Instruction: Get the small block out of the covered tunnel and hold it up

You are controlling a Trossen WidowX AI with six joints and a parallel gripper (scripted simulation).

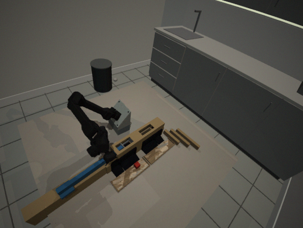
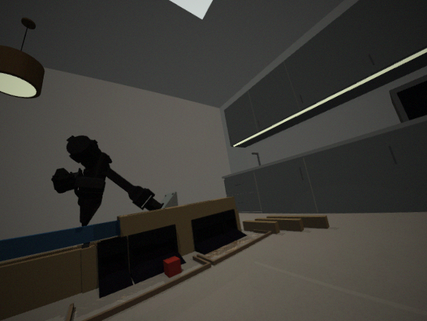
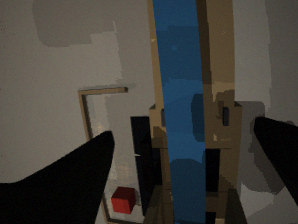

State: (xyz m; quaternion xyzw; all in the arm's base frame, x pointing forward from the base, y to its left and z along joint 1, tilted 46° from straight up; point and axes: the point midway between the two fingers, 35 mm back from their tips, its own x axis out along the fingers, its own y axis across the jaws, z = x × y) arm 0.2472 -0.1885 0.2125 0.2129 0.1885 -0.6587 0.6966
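My black two-fingered jaws [image 1: 110, 155] [image 2: 84, 224] are standing wide open and holding nothing, one finger on each side of the long blue handle [image 1: 84, 173] [image 2: 54, 238] [image 3: 181, 65], just outside the tan box-shaped tunnel [image 1: 138, 137] [image 2: 179, 211]. I'm probably straddling it here because I've let go of a pull, or I'm lining up another. And there's the small red cube [image 1: 137, 165] [image 2: 172, 266] [image 3: 123, 200], out of the tunnel already! It's sitting in the nearer low-rimmed wooden tray [image 1: 118, 189] [image 2: 143, 294] [image 3: 84, 112], beside a dark opening; that tray is presumably there to catch it. Lifting is what's left, I judge.

Now the murky bits: the tunnel wall is hiding most of the cage inside, my own wrist view is cutting off the tray's near end, and shadow is swallowing the dark flaps' edges.
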